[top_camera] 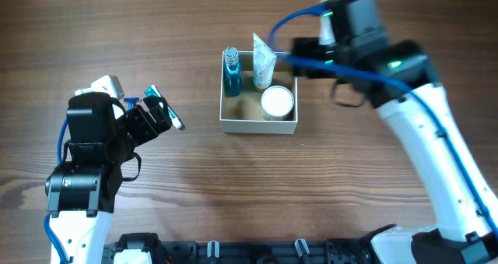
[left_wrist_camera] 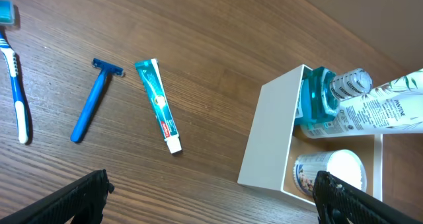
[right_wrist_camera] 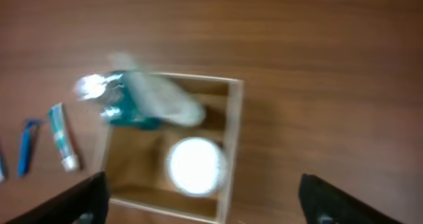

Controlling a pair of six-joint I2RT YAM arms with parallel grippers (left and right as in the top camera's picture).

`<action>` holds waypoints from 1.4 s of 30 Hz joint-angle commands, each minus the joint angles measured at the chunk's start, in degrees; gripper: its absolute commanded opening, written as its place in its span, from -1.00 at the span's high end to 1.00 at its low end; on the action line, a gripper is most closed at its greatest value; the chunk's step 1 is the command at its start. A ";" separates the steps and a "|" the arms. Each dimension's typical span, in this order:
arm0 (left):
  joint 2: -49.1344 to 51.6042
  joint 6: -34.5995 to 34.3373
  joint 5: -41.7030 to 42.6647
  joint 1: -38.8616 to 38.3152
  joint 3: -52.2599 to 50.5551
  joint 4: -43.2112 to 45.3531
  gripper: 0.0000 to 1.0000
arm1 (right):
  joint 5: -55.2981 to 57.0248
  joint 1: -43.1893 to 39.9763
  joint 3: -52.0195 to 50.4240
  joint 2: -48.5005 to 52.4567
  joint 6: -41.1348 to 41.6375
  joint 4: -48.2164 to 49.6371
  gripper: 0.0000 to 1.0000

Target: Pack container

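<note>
Small square container [top_camera: 258, 127], white walls, tan cardboard inside, sits at table centre. Right gripper [top_camera: 303, 54] released, empty, beside its far right corner. Left gripper [top_camera: 158, 114] spread, empty. Green-white toothpaste tube [left_wrist_camera: 158, 105] lies left of container, long axis at an angle to slim blue plastic razor [left_wrist_camera: 92, 104]; left arm nearer.

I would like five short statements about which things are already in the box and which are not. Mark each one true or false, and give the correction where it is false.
1. The round white jar sits inside the container. True.
2. The blue razor lies inside the container. False: it lies on the table, beside the toothpaste tube.
3. The left gripper grips the toothpaste tube. False: its fingers are wide apart and empty; the tube lies on the table.
4. The blue bottle is in the container. True.
5. The toothbrush is outside the container. True.
</note>
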 commanded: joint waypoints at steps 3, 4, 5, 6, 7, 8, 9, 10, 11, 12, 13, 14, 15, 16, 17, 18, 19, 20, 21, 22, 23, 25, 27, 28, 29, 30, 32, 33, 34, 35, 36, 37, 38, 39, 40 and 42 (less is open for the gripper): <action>0.13 -0.52 0.92 -0.26 2.08 -0.48 -0.99 | -4.07 -11.13 -0.74 2.05 2.01 -5.84 -0.94; 0.37 -0.59 0.90 -0.26 3.06 -0.92 -0.99 | -4.09 -11.93 -1.09 2.05 0.57 -5.97 -0.94; 0.83 -1.55 0.52 -0.26 4.72 -1.75 -0.99 | -4.09 -12.31 -1.29 2.05 -0.96 -6.10 -0.95; 1.62 -3.23 -0.61 -0.26 6.43 -2.73 -0.99 | -4.09 -12.44 -1.44 2.08 -2.12 -6.36 -0.96; 3.17 -5.29 -1.60 -0.26 8.74 -4.15 -0.99 | -4.07 -12.52 -1.84 2.19 -3.69 -6.82 -0.98; 5.70 -7.30 -1.68 -0.26 11.56 -5.86 -0.99 | -4.07 -12.52 -2.43 2.19 -5.01 -7.17 -1.00; 8.09 -8.72 -1.68 -0.26 13.42 -6.91 -0.99 | -4.02 -12.52 -3.08 2.29 -5.44 -7.23 -0.99; 10.78 -9.68 -1.60 -0.26 14.93 -7.41 -0.99 | -4.04 -12.57 -3.98 2.29 -6.36 -7.08 -0.99; 14.21 -10.01 -1.20 -0.26 16.37 -7.48 -0.99 | -3.87 -12.74 -4.83 2.29 -6.67 -6.82 -1.00; 19.17 -10.75 -1.01 -0.31 17.84 -7.06 -0.99 | -3.87 -13.42 -6.45 2.29 -8.26 -6.19 -1.00; 22.77 -11.28 -1.01 -0.31 18.47 -6.36 -0.99 | -3.91 -13.92 -7.13 2.29 -9.42 -6.14 -0.99; 25.64 -11.50 -1.01 -0.31 18.69 -5.51 -0.99 | -4.13 -14.58 -7.80 2.29 -9.18 -6.12 -0.99; 27.65 -11.54 -0.96 -0.31 18.73 -4.83 -0.99 | -5.29 -15.28 -8.35 2.29 -9.27 -5.92 -0.99; 32.41 -12.63 -0.83 -0.31 18.73 -3.74 -0.99 | -6.91 -16.57 -8.72 2.32 -9.31 -5.73 -1.00; 34.88 -13.05 -0.76 -0.31 18.73 -3.28 -1.00 | -7.08 -17.33 -8.72 2.38 -9.31 -5.66 -0.99; 38.86 -13.18 -0.59 -0.31 18.73 -2.25 -0.99 | -7.10 -18.23 -8.72 2.38 -9.29 -5.53 -0.99; 40.87 -13.20 -0.61 -0.31 18.73 -1.66 -1.00 | -7.10 -18.67 -8.72 2.38 -9.29 -5.51 -0.99; 42.97 -13.27 -0.61 -0.28 18.73 -1.09 -1.00 | -7.10 -18.97 -8.72 2.38 -9.29 -5.51 -1.00; 44.74 -14.53 -0.66 -0.17 18.73 -0.81 -1.00 | -7.08 -19.15 -8.72 2.38 -9.33 -5.51 -1.00; 46.84 -16.17 -0.61 0.07 18.73 -0.55 -0.99 | -7.08 -19.17 -8.72 2.38 -9.38 -5.53 -0.99; 48.35 -17.33 -0.63 0.28 18.73 -0.31 -1.00 | -7.08 -19.17 -8.72 2.38 -9.40 -5.53 -1.00; 50.53 -17.49 -0.61 0.63 18.71 0.63 -0.99 | -7.08 -19.17 -8.72 2.38 -9.42 -5.49 -1.00; 52.37 -17.46 -0.63 0.68 18.73 1.07 -1.00 | -7.06 -19.17 -8.72 2.38 -9.42 -5.44 -1.00; 53.13 -17.49 -0.63 0.68 18.71 1.20 -1.00 | -7.06 -19.17 -8.72 2.38 -9.42 -5.44 -0.99; 53.88 -17.46 -0.63 0.68 18.71 1.44 -0.99 | -7.06 -19.17 -8.72 2.38 -9.42 -5.44 -0.99; 54.38 -17.46 -0.63 0.72 18.71 1.57 -0.99 | -7.06 -19.17 -8.72 2.38 -9.44 -5.44 -1.00; 55.58 -17.49 -0.66 0.90 18.71 1.62 -1.00 | -7.06 -19.17 -8.72 2.38 -9.42 -5.46 -1.00; 55.91 -17.46 -0.74 0.90 18.71 1.64 -1.00 | -7.06 -19.17 -8.72 2.38 -9.42 -5.44 -0.99; 56.30 -17.46 -1.05 0.87 18.71 1.73 -1.00 | -7.04 -19.17 -8.72 2.38 -9.44 -5.44 -1.00; 56.65 -17.46 -1.07 0.90 18.71 1.99 -0.99 | -7.06 -19.17 -8.72 2.38 -9.44 -5.46 -1.00; 56.98 -17.46 -1.07 0.90 18.71 2.43 -0.99 | -7.06 -19.17 -8.72 2.38 -9.42 -5.44 -1.00; 57.16 -17.49 -1.05 0.90 18.71 2.64 -0.99 | -7.06 -19.17 -8.72 2.38 -9.42 -5.44 -1.00; 57.48 -17.49 -1.03 0.87 18.71 2.67 -1.00 | -7.06 -19.17 -8.72 2.38 -9.42 -5.46 -0.99; 57.68 -17.46 -1.05 0.87 18.71 2.64 -0.99 | -7.06 -19.17 -8.72 2.38 -9.42 -5.46 -1.00; 57.92 -17.46 -1.05 0.87 18.71 2.64 -0.99 | -7.06 -19.17 -8.72 2.38 -9.42 -5.46 -1.00; 58.55 -17.46 -1.05 0.87 18.71 2.64 -0.96 | -7.06 -19.17 -8.72 2.38 -9.44 -5.46 -0.99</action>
